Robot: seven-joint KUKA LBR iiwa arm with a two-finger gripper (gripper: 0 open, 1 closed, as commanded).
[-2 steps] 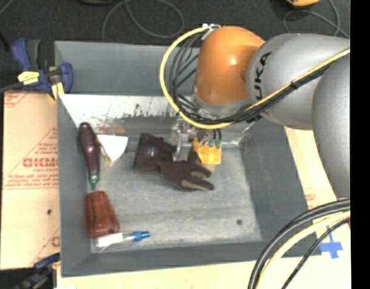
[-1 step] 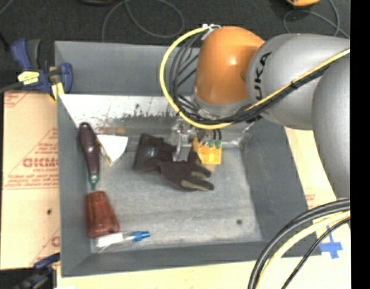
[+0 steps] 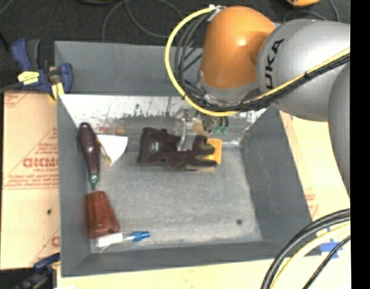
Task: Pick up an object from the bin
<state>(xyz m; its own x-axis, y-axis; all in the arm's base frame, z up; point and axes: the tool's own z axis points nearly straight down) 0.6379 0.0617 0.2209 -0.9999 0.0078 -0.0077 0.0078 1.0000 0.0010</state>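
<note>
Grey metal makes the bin, and the arm comes into it from the right, with its orange cover high over the back wall; the gripper hangs below this cover, in the back middle part of the bin floor. It is directly over a dark brown thing of irregular, lumpy shape, which lies flat there; whether the gripper touches it, and whether it is released or clenched, I cannot tell, because the tool is seen from above and partly covered by the wrist. A yellow-orange piece lies against the right end of the dark brown thing.

Other things lie well apart, along the left side; a screwdriver with dark maroon handle lies near the left wall, and a white triangular piece is just beside it on the right; a red-brown ribbed cone lies nearer the front left corner; a clear pen with blue tip lies along the front wall, just beside the cone.
</note>
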